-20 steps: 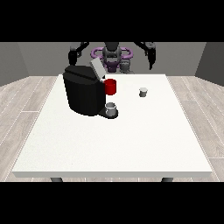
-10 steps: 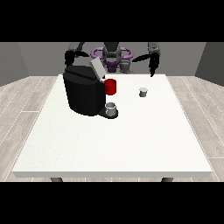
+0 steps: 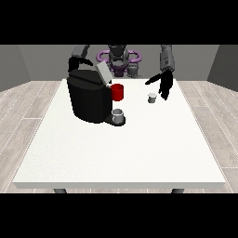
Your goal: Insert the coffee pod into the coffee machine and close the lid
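the robot hand at the view's left is hidden behind the coffee machine [image 3: 88, 98], so its fingers cannot be told. the robot hand at the view's right [image 3: 163, 84] has come down since half a second ago, fingers straight and apart, just beside the coffee pod [image 3: 152, 97] on the bench [image 3: 139, 153]

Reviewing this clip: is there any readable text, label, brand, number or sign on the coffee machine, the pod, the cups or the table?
None: no words, numbers or signs can be read anywhere in the front view.
Coffee machine: plain black, no marking visible.
Coffee pod: pale, no readable print.
Red cup: plain.
Grey cup: plain.
Table: bare white surface, no marking.
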Motion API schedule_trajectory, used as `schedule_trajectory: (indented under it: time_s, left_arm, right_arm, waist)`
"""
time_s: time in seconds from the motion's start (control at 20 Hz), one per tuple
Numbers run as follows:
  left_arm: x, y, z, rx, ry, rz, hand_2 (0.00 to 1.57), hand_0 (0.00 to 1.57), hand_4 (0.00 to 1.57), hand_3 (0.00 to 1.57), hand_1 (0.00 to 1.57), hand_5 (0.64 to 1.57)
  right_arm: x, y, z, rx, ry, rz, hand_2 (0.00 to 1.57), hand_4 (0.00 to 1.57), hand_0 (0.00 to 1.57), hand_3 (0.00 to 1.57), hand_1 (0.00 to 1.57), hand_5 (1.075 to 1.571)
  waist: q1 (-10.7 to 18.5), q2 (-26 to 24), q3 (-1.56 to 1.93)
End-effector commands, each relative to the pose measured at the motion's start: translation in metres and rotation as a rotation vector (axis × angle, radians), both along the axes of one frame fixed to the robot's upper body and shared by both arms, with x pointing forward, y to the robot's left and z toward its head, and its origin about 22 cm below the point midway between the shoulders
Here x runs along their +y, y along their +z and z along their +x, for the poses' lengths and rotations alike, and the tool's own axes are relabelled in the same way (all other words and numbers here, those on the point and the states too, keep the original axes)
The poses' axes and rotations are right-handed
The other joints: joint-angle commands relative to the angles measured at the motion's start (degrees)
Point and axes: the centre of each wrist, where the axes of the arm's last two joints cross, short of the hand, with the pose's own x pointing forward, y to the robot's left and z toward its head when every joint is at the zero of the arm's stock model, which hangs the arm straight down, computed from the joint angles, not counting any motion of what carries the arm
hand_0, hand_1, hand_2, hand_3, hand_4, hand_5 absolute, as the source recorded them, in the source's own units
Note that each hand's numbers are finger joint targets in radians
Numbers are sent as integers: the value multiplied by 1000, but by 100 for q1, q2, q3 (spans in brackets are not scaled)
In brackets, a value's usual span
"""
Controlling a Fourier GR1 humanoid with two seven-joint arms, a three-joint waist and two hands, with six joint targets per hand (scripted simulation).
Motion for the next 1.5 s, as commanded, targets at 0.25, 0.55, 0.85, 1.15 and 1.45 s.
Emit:
schedule_trajectory:
  time_s: [0.25, 0.55, 0.85, 1.15, 1.45]
  left_arm:
    - [21, 1, 33, 106, 19, 136, 0, 0, 0, 0, 0, 1571]
    - [25, 14, 54, 146, -23, 189, 0, 0, 0, 0, 0, 1571]
    - [14, -14, 52, 199, -47, 255, 0, 0, 0, 0, 0, 1571]
    - [1, -10, 62, 210, -99, 219, 188, 0, 0, 0, 0, 1571]
    - [-2, -8, 68, 148, -113, 275, 1180, 1124, 0, 1011, 1124, 1571]
  right_arm:
    - [19, -2, 10, -5, -23, -16, 0, 486, 0, 0, 0, 1571]
    - [12, -9, 19, 9, -60, -25, 0, 448, 0, 0, 0, 1571]
    - [6, -10, 21, 26, -68, -37, 0, 405, 0, 0, 0, 1571]
    - [-5, -19, 32, 19, -106, -43, 0, 323, 0, 0, 0, 1571]
    - [11, -3, 41, 51, -114, -11, 0, 410, 0, 0, 0, 1571]
  waist:
    - [-34, 432, 0]
    - [-80, 613, 1]
    - [-19, 502, 1]
    - [105, 548, 1]
    - [9, 605, -1]
